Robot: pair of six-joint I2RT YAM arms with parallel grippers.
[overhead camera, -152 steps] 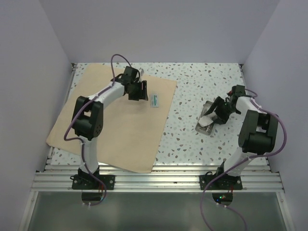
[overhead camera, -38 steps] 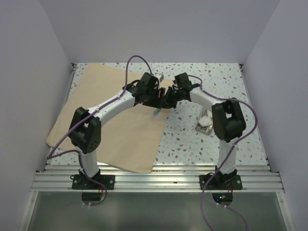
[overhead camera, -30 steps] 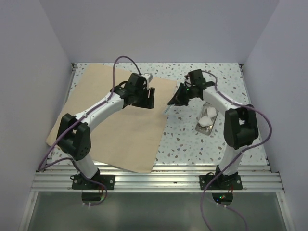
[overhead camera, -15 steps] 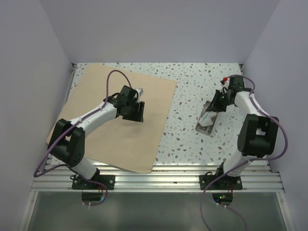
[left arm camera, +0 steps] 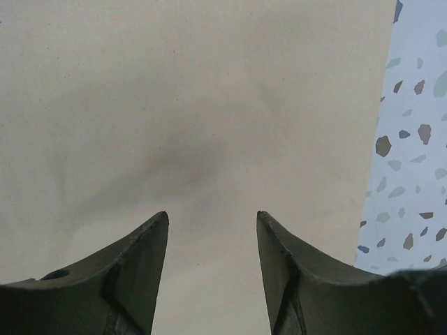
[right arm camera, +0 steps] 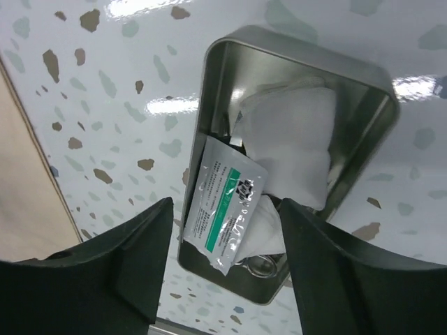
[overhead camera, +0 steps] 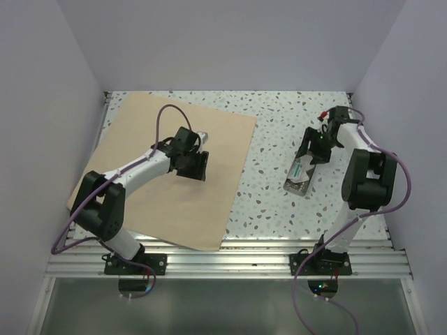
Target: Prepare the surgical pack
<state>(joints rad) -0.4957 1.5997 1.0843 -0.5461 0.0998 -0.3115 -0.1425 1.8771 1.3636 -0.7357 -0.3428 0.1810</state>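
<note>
Currently left gripper (left arm camera: 211, 216) gapes empty over wrap sheet (left arm camera: 174, 84), right gripper (right arm camera: 225, 206) gapes over steel tray (right arm camera: 209, 70).

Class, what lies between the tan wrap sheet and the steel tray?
Nothing: the top view shows only bare speckled tabletop between the wrap sheet and the steel tray.

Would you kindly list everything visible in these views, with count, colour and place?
table: one, speckled white, under everything
wrap sheet: one, tan, flat on the table's left half
tray: one, steel, on the table's right side
gauze: white wad, count unclear, inside the tray
packet: one, white with a green stripe, lying in the tray against the gauze
metal tool: one glimpsed, steel, mostly hidden under the packet
left gripper: one, dark, open, over the wrap sheet
right gripper: one, dark, open, above the tray
</note>
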